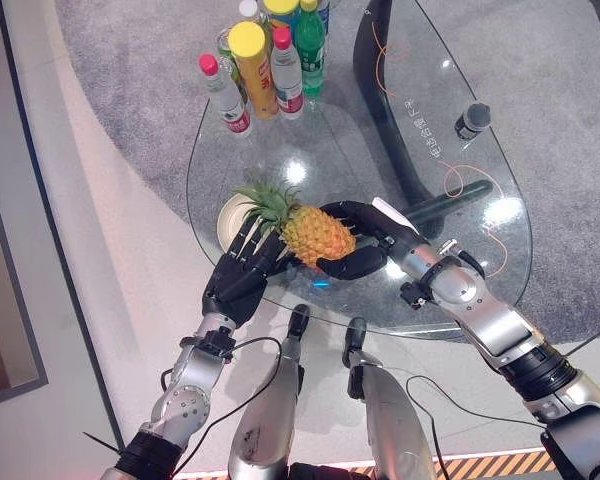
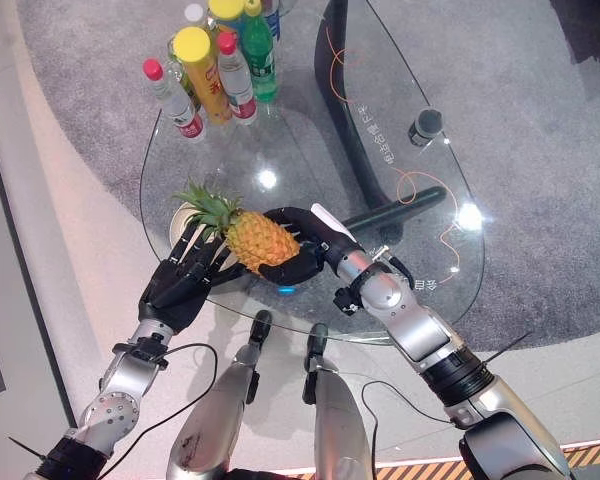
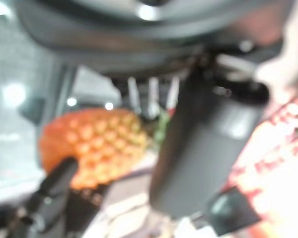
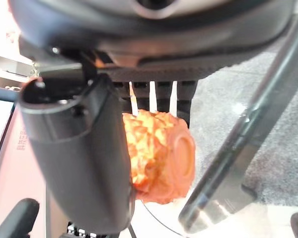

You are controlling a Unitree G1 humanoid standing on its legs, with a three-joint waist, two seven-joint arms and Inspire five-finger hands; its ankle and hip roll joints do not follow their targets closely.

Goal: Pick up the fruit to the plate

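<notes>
Glass table (image 1: 460,250): clear oval top over grey carpet (image 1: 130,90).
Pineapple (image 1: 315,232): knobbly, clasped by right hand (image 1: 365,240).
Left hand (image 1: 242,272): fingers straight against leaves.
Plate (image 1: 230,215): round, pale.
Bottles (image 1: 265,60): plastic cluster.

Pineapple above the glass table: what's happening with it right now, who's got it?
The right hand is curled round the body of the pineapple, holding it above the round glass table. The left hand has its fingers straight, touching the fruit's leafy end. The leaves reach over the pale plate, while the body is held up in the air to the side of it, so the fruit is not yet on the plate. A cluster of bottles stands at the table's far edge.
</notes>
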